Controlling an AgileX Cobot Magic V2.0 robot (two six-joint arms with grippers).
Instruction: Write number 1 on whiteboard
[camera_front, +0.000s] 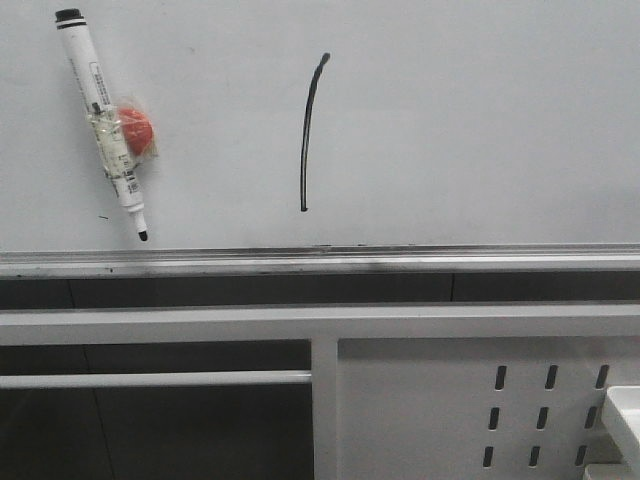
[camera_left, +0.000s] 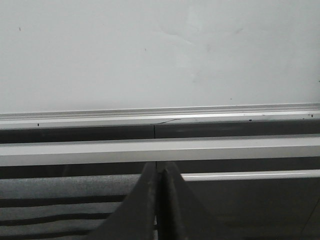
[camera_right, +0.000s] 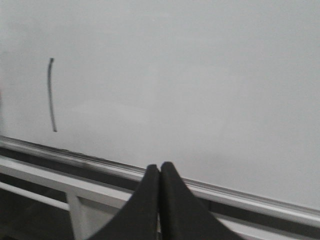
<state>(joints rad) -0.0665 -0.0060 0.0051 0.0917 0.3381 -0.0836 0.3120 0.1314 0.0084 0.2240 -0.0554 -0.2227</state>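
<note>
Whiteboard (camera_front: 480, 130): rigid, glossy, fixed upright; number 1 (camera_front: 311, 130) drawn at its centre. Marker (camera_front: 102, 120): light, slick, stuck near the upper-left corner; grasp mid-barrel. Left gripper (camera_left: 158, 172), right gripper (camera_right: 159, 172): closed, empty.

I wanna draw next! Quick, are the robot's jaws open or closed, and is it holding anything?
Left gripper: jaws closed, holding nothing.
Right gripper: jaws closed, holding nothing.
</note>
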